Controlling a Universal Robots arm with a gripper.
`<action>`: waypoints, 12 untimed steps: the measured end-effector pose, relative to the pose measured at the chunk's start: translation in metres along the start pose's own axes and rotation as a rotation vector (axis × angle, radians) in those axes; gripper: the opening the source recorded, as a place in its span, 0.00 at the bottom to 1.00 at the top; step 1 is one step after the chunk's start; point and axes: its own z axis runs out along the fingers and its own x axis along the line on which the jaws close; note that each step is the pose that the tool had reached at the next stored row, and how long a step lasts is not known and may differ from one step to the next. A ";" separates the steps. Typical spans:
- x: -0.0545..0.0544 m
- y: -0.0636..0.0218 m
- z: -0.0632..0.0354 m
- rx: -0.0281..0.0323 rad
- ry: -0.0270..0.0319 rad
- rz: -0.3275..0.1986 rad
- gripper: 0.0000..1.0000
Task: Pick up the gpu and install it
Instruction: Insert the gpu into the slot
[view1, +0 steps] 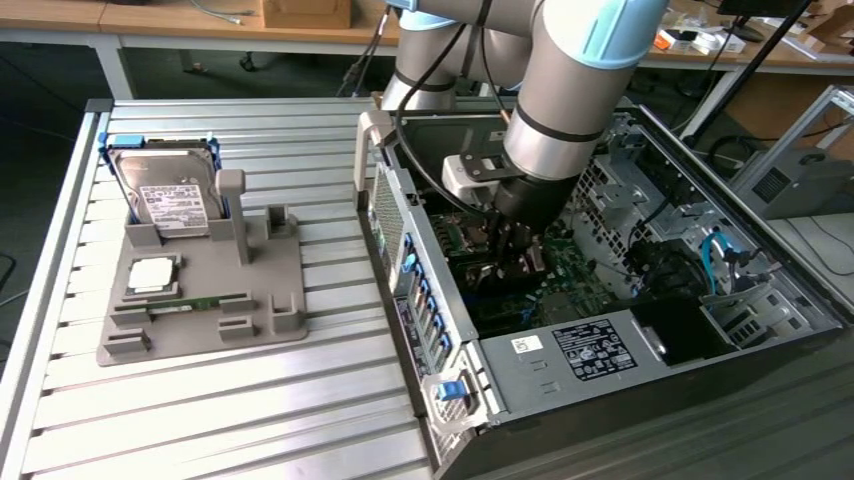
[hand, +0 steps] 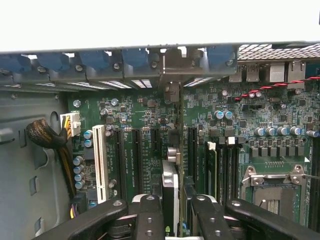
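Nearest, the gripper (hand: 172, 212) has its jaws clamped on the gpu (hand: 171, 165), held edge-on between them. The card hangs straight below the fingers, just above the motherboard (hand: 145, 117), lined up along its expansion slots. Its long axis runs away from the jaws, pointing at the case's rear wall (hand: 125, 62) beyond.

The tabletop (view1: 214, 400) is made of long silver metal slats. On the exterior view's left sits a flat grey holder tray (view1: 200, 300) with slots. On the exterior view's right lies an open computer case (view1: 587, 360), its near end reaching what looks like the tabletop's edge.
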 end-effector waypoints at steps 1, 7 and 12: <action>0.000 0.0000 0.0000 0.0000 0.0001 0.000 0.27; 0.000 -0.0003 0.0000 -0.0001 0.0020 -0.010 0.27; -0.001 -0.0014 0.0000 -0.0005 0.0019 -0.027 0.27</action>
